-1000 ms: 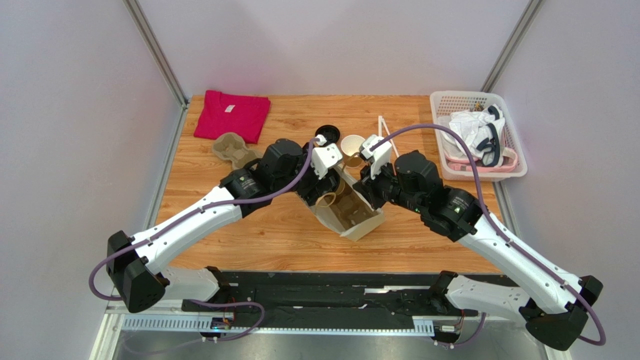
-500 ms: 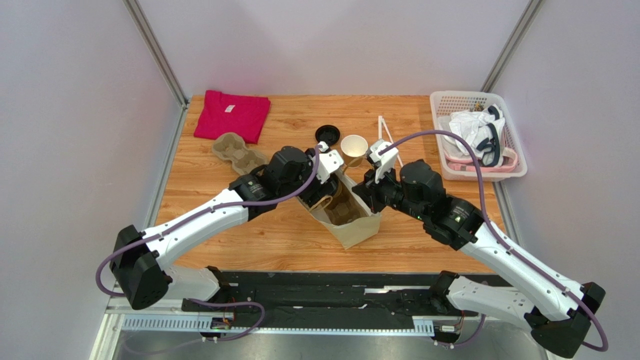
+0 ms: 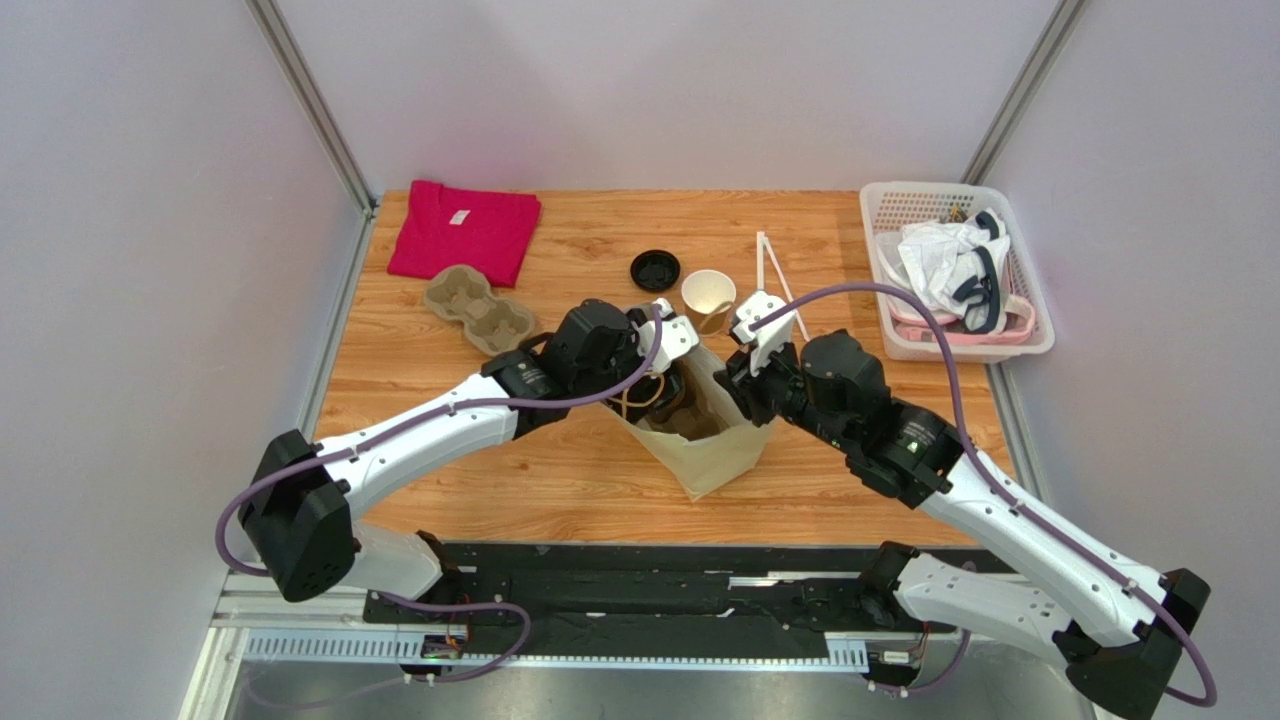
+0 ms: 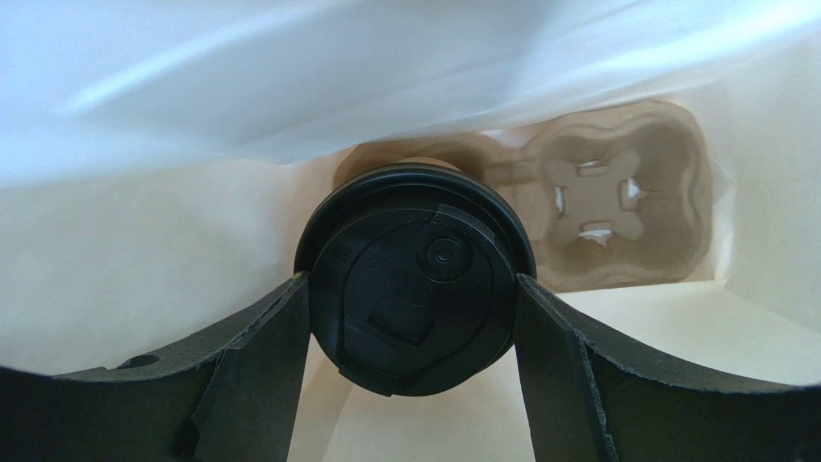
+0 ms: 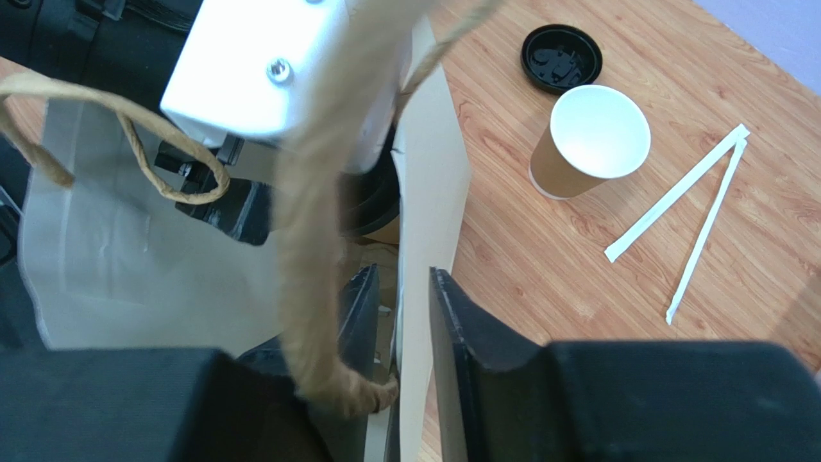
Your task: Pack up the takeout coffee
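The takeout coffee [image 4: 416, 279] hangs inside the paper bag [image 3: 706, 450], its black lid facing the left wrist camera. The left gripper [image 4: 412, 289] is clamped on it, with a dark finger [image 4: 260, 366] pressed against each side of the lid's rim. On the bag's floor lies a moulded-pulp cup carrier [image 4: 602, 192]. The cup covers one of its wells, and the other well, with a cross-shaped cutout, shows just beside it. Whether the cup's base sits in the well cannot be told. The bag's pale walls crowd in on every side, and one fold sags across the upper part of that view.

The right gripper [image 5: 400, 298] straddles the bag's wall at the rim, jaws slightly open around the paper. A twine handle [image 5: 308, 221] loops across in front of its camera.

On the wooden table [image 3: 571, 465] beyond the bag stands an open tan cup [image 5: 588, 140] with a white inside. A loose black lid [image 5: 562, 58] lies just behind it, and two white wrapped straws [image 5: 694, 202] meet in a V to its right. A second pulp carrier [image 3: 478, 305] lies left of the bag, near a folded magenta T-shirt [image 3: 463, 228]. At the right edge a white plastic basket [image 3: 932, 188] holds crumpled white and dark cloth [image 3: 947, 267].

The moulded marks on the coffee's lid are too faint to read. The shirt's white neck label [image 3: 455, 215] is too small to read.
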### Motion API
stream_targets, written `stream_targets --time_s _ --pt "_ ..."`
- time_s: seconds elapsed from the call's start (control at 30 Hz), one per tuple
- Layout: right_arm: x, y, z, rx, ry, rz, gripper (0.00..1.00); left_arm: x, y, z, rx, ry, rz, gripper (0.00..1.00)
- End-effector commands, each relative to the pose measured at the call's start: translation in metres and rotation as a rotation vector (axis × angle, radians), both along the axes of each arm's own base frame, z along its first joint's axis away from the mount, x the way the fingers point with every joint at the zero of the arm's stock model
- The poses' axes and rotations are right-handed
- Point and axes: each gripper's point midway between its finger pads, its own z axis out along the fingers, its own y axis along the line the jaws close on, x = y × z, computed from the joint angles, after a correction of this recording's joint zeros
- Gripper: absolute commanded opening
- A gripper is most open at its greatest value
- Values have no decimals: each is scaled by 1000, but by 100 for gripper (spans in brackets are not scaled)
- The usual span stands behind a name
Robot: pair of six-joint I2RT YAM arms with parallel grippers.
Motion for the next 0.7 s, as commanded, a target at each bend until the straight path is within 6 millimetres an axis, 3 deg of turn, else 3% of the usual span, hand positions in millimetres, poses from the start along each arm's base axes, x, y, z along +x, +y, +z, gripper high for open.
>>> stream_targets --time_s 0.0,0.03,0.1,0.27,0.33,0.37,0.47,0.5,0.57,0.67 --pt "13 1 6 -32 27 -29 31 7 -13 19 -36 -38 -37 3" --pt "15 4 9 -28 39 -21 29 7 -12 18 -35 -34 -33 3" --pt "20 2 -5 -58 90 -32 29 7 -12 17 -31 -31 -28 3" --pt "35 -5 -20 -64 150 -80 34 7 -10 16 -34 -28 -14 2" --pt "36 1 -24 -59 177 -51 8 11 -9 15 -33 -23 4 2" --pt "37 2 -22 -50 173 -52 0 12 -8 15 -35 -20 15 1" --pt "39 4 -2 8 106 -45 0 18 -6 25 -61 -24 48 1" --pt "37 3 -4 14 93 -34 0 19 -6 28 -72 -26 54 1" --pt "30 6 21 76 -8 15 0 20 -6 41 -102 -49 60 1" --pt "20 8 32 91 -79 42 0 20 -4 57 -131 -84 68 1"
